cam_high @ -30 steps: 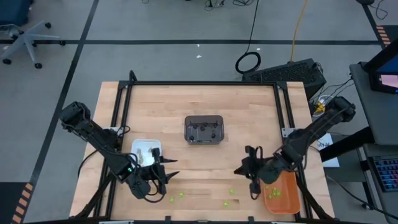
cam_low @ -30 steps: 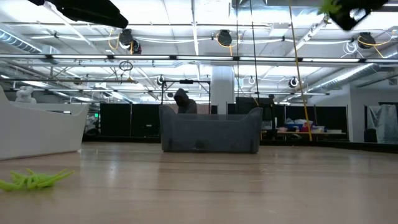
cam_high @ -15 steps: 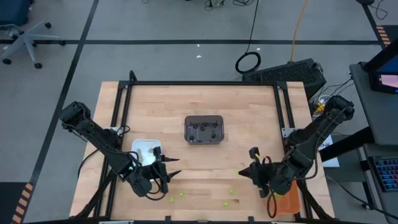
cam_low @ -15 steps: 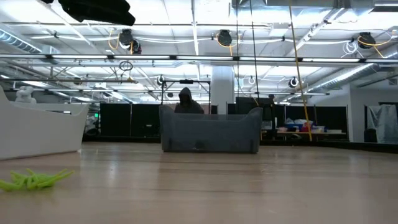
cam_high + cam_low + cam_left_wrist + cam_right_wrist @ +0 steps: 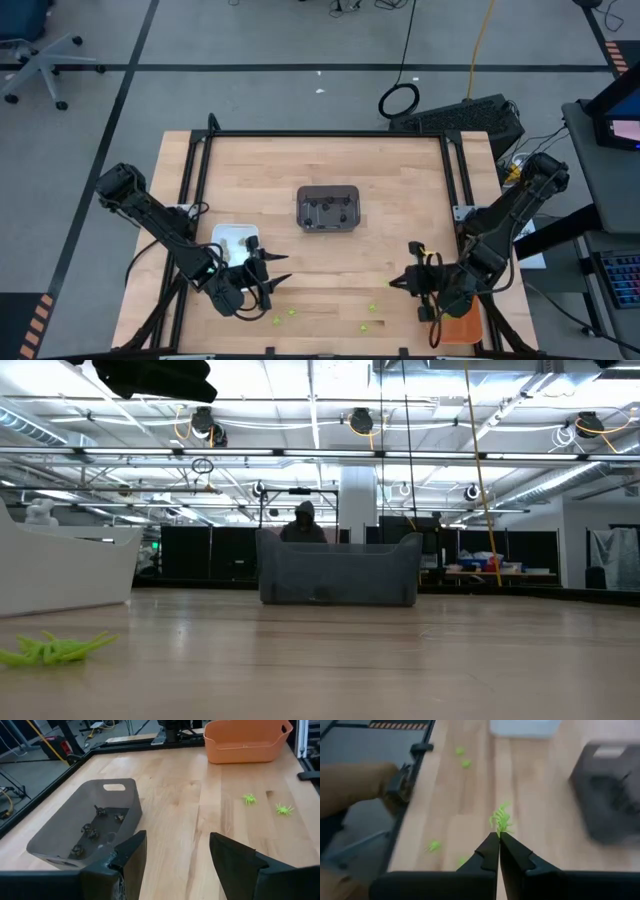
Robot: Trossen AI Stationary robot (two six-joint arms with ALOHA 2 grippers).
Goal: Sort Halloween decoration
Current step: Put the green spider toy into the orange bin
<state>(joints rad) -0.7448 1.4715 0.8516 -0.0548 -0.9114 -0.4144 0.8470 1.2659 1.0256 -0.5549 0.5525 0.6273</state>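
Currently the right gripper (image 5: pixel 498 836) pinches one lime-green trinket (image 5: pixel 501 819); the left gripper (image 5: pixel 176 851) is spread, empty — four green trinkets (image 5: pixel 292 312) lie along the table's (image 5: pixel 400 180) near edge.

Bright, even overhead light from ceiling fixtures (image 5: pixel 360 422) leaves only soft shadows on the table (image 5: pixel 400 200). The right wrist view is blurred.
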